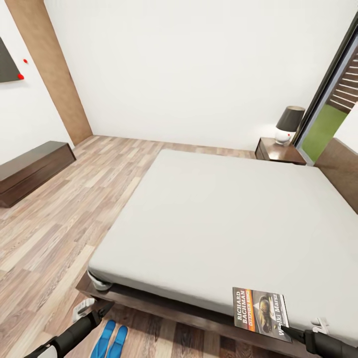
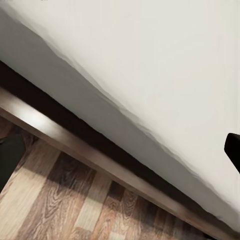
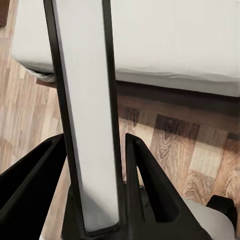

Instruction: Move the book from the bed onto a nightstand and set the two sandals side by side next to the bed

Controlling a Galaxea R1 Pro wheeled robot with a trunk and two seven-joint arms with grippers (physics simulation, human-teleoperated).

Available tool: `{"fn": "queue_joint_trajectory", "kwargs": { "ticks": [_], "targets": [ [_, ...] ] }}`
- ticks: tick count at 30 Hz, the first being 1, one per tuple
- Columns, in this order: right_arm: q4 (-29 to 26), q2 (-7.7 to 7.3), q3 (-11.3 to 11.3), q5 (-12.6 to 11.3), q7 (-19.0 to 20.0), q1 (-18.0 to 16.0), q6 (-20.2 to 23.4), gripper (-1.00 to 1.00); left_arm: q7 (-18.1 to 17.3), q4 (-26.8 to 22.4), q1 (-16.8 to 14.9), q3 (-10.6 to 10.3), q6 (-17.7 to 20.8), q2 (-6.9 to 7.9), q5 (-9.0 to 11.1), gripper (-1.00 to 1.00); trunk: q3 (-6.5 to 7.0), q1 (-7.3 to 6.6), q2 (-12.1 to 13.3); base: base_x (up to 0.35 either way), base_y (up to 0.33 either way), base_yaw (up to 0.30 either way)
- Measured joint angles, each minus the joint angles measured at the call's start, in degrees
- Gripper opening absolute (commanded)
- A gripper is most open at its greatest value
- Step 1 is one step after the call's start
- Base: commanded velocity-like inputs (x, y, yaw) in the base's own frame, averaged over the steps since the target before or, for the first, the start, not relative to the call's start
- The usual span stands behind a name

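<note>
At the lower right of the head view, the right gripper (image 1: 298,334) is clamped on the book (image 1: 260,313), which is held up in front of the bed's (image 1: 219,223) near edge. In the right wrist view the book (image 3: 90,115) stands edge-on between both fingers (image 3: 145,185). The left gripper (image 1: 99,312), lower left, hangs with jaws spread above the edge of the bed and its frame.

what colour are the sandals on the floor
Bright blue; the sandals show best in the head view, beside the bed.

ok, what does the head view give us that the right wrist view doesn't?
Head view: the book's cover in front of the near edge of the bed, the blue sandals on the floor, and the nightstand with a lamp. Right wrist view: the book edge-on, clamped between the fingers of the right gripper. Both: the bed and the floor.
</note>
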Motion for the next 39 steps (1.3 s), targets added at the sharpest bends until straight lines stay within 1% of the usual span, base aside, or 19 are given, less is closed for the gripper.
{"fn": "queue_joint_trajectory", "kwargs": {
  "ticks": [12,18,39],
  "targets": [
    [0.04,0.01,0.01,0.07,-0.1,0.0,-0.02,-1.0,0.06,0.0,-0.02,-0.01,0.0,0.0,0.0,1.0,0.14,0.0,0.0,0.0,0.0,0.0],
    [0.01,0.31,0.01,0.08,-0.24,0.0,-0.02,-1.0,0.09,0.0,-0.02,-0.01,0.0,0.0,0.0,1.0,0.18,0.0,0.0,0.0,0.0,0.0],
    [0.09,0.37,0.0,0.07,-0.28,0.0,-0.02,-1.0,0.09,0.0,-0.02,0.0,0.07,0.0,0.04,1.0,2.02,0.0,0.0,0.0,0.0,0.0]
  ]
}}
